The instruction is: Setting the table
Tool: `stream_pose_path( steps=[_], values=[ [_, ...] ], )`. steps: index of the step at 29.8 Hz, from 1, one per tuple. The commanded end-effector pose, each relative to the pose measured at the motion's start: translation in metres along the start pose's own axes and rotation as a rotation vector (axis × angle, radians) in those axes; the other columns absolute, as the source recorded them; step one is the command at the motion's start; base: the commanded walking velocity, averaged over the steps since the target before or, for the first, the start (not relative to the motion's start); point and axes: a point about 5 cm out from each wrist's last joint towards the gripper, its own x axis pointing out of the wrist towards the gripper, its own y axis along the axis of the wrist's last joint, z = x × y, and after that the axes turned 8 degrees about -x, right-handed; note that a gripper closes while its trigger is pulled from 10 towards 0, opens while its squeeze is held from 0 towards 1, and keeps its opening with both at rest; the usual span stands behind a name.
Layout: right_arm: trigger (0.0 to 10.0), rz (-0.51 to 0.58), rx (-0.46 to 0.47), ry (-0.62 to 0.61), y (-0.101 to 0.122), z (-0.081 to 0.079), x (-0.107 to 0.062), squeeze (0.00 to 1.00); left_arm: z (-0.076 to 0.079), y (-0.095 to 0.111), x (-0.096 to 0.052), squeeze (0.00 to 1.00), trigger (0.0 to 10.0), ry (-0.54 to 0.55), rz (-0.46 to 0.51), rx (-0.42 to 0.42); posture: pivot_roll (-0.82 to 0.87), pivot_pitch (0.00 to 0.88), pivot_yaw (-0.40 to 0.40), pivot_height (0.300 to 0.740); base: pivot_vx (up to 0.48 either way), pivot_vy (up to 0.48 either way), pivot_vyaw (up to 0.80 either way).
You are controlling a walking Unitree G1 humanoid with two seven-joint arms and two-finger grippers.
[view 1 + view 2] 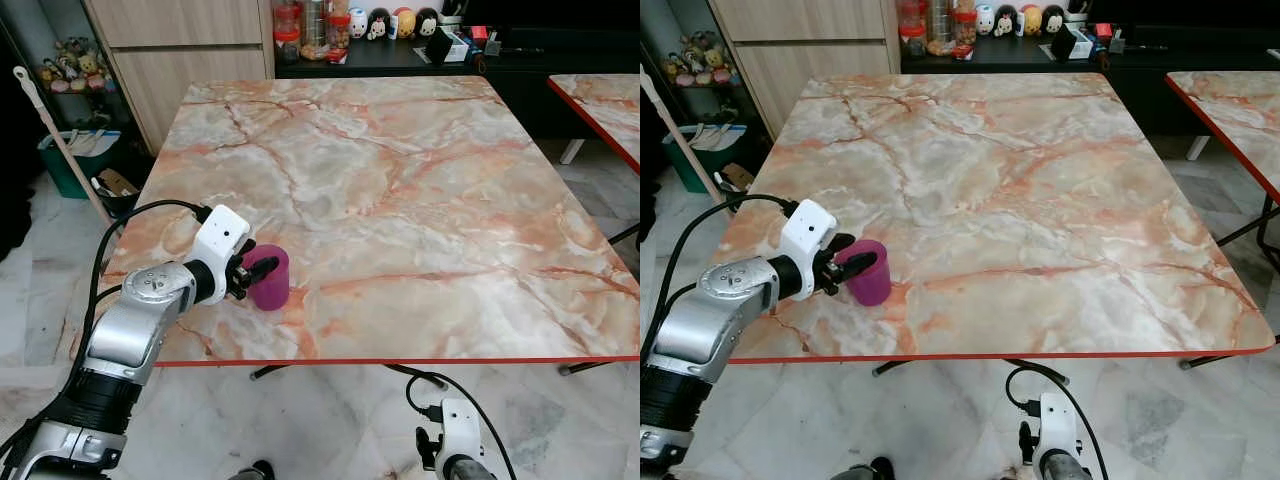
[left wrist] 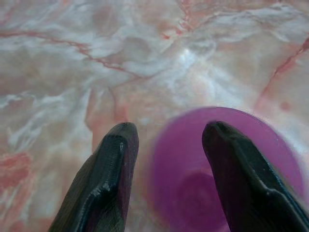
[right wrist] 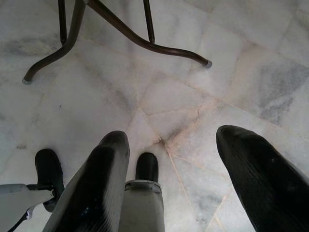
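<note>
Right end effector [image 3: 166, 181]: hangs idle below the worktop's near edge, fingers spread wide over the pale floor tiles, nearer to the robot than the cup.
Left end effector [image 2: 166, 164]: at the purple cup, one finger outside the wall and the other [image 2: 241, 179] over the cup's mouth, straddling the rim; the gap is moderate and I cannot tell whether the rim is pinched or free.
Purple cup [image 1: 270, 280]: upright on the worktop, close to the near red-trimmed edge and toward the robot's left corner.
Worktop [image 1: 420, 200]: marble-patterned square slab stretching away beyond the cup.
Second table [image 1: 605, 100]: same pattern, well beyond the cup and off to the right.
Dark sideboard [image 1: 400, 55]: past the worktop's far edge, carrying jars and small figurines.
Step in hand: judged as placing or gripping the cup at a setting by its rim.
Next move: if placing, spread the fingers and lift straight clear so the cup is not tipped; if gripping, close on the rim first.
</note>
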Motion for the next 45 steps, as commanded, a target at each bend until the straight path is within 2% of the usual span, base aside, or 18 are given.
stream_pose_path(
  steps=[1,10,38,39,40,41,43,45],
  values=[
    [10.0,-0.014,0.006,0.001,-0.004,-0.002,-0.001,0.0,-0.004,0.006,-0.001,0.0,10.0,0.016,0.024,0.005,0.08,0.126,0.003,0.74,0.0,0.0,0.0],
    [10.0,-0.013,0.01,0.001,-0.003,-0.002,-0.001,0.0,-0.005,0.012,-0.001,0.0,10.0,0.018,0.044,0.005,0.08,0.125,0.006,0.74,0.0,0.0,0.0],
    [10.0,-0.013,0.01,0.004,-0.003,-0.002,0.0,0.0,-0.005,-0.004,-0.003,0.0,10.0,-0.004,-0.076,0.078,0.08,0.126,0.006,0.74,0.0,0.0,0.0],
    [10.0,-0.013,0.01,0.003,-0.003,-0.002,-0.001,0.0,-0.005,-0.004,-0.003,0.0,9.6,-0.007,-0.075,0.076,0.08,0.126,0.005,0.74,0.0,0.0,0.0],
    [10.0,-0.013,0.01,0.003,-0.003,-0.002,-0.001,0.0,-0.005,-0.004,-0.003,0.0,9.6,-0.007,-0.075,0.076,0.08,0.126,0.005,0.74,0.0,0.0,0.0],
    [10.0,-0.013,0.01,0.003,-0.003,-0.002,-0.001,0.0,-0.005,-0.004,-0.002,0.0,2.2,-0.006,-0.072,0.073,0.08,0.126,0.005,0.74,0.0,0.0,0.0],
    [10.0,-0.014,0.009,0.003,-0.003,-0.002,-0.001,0.0,-0.004,-0.004,-0.002,0.0,0.4,-0.004,-0.068,0.071,0.08,0.126,0.005,0.74,0.0,0.0,0.0],
    [10.0,-0.014,0.009,0.003,-0.004,-0.002,-0.001,0.0,-0.004,-0.004,-0.002,0.0,0.4,-0.003,-0.067,0.071,0.08,0.127,0.005,0.74,0.0,0.0,0.0]
  ],
)
